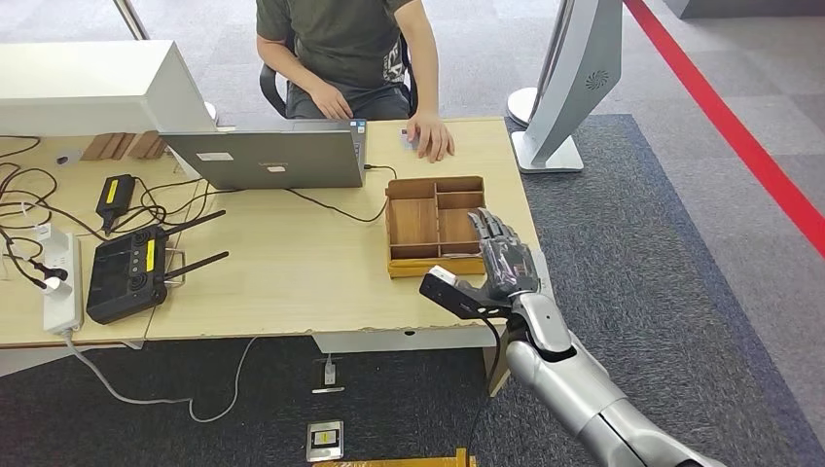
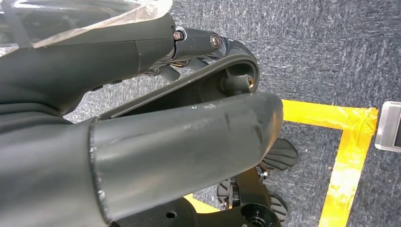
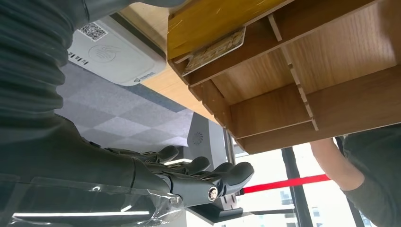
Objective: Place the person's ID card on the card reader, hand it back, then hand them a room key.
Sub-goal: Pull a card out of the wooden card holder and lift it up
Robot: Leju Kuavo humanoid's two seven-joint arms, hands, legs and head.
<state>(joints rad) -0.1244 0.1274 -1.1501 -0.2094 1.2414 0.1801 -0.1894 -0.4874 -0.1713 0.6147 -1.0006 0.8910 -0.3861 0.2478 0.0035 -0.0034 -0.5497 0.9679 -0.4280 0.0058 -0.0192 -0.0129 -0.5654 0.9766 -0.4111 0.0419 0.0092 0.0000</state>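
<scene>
Head view: my right hand [image 1: 504, 255] is raised at the table's right edge, beside the wooden compartment tray [image 1: 435, 225]. Its fingers are extended and slightly apart, and it holds nothing. The tray sits on the light wood table [image 1: 292, 282]. A seated person rests a hand [image 1: 431, 134] on the table's far edge, over a small pale card [image 1: 407, 137] that I cannot identify with certainty from here. An open laptop [image 1: 268, 159] stands between the person and me. To the left lie a black controller with antennas [image 1: 131, 271], a white power strip [image 1: 60, 282] and loose black cables [image 1: 29, 190]. A white stand [image 1: 569, 83] rises from the carpet past the table's right end.

Right wrist view: this adds what the head view lacks. A white card reader [image 3: 116, 54] with a QR label lies on the table just beside the tray [image 3: 302, 75]. A patterned card [image 3: 215, 49] rests in one tray compartment, leaning on a divider. My right hand [image 3: 198, 172] appears with its dark fingers straight and nothing between them. The person's forearm [image 3: 335, 163] shows at the far side.

Left wrist view: it looks down at grey carpet with yellow floor tape [image 2: 352, 142]. I cannot tell my left hand's state from it.
</scene>
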